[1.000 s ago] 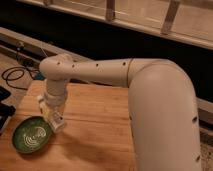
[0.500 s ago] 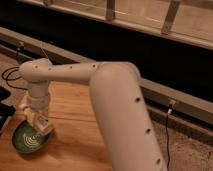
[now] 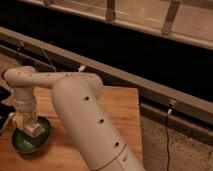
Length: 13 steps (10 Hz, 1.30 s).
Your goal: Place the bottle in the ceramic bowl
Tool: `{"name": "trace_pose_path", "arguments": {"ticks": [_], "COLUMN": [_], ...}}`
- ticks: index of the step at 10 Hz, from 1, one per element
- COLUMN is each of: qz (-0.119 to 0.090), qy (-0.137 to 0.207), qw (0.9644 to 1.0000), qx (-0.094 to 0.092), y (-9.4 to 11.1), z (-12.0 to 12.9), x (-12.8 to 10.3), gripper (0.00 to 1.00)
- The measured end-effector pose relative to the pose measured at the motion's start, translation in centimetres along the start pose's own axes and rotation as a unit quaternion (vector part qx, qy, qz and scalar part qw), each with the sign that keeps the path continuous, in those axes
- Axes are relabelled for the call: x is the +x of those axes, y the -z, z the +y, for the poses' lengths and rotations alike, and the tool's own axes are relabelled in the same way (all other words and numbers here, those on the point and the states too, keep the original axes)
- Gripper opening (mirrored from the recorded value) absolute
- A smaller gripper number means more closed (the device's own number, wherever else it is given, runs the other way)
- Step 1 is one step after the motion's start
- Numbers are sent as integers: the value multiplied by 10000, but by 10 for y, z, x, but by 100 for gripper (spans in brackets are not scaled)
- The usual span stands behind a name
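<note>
The round dark-green glazed ceramic bowl [image 3: 30, 140] shines glossy on the matt, grained wooden table [image 3: 117, 107]. Above the bowl, the pincer [image 3: 31, 126] hangs from a smooth white plastic-looking arm [image 3: 85, 115].

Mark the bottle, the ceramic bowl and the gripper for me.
bottle [image 3: 36, 129], camera view, its cream body.
ceramic bowl [image 3: 22, 145], camera view, green inner wall.
gripper [image 3: 27, 122], camera view, over the bowl, between its fingertips.

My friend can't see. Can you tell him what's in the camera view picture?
A big white robot arm reaches down so its gripper is right over a dark-green ceramic bowl on a wooden table, with a small cream bottle at the gripper.
</note>
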Motion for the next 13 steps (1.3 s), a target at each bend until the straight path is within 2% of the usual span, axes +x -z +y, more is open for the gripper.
{"name": "trace_pose_path", "arguments": {"ticks": [2, 3, 8, 9, 13], "qz": [48, 48, 51, 53, 53], "qy": [-27, -29, -32, -29, -26], "qw": [10000, 10000, 10000, 10000, 10000], "qx": [-25, -24, -25, -25, -28], "y": [-1, -1, -1, -1, -1], "z": [-4, -4, -5, -4, -4], "x": [4, 4, 5, 5, 4], "gripper": [21, 26, 76, 80, 80]}}
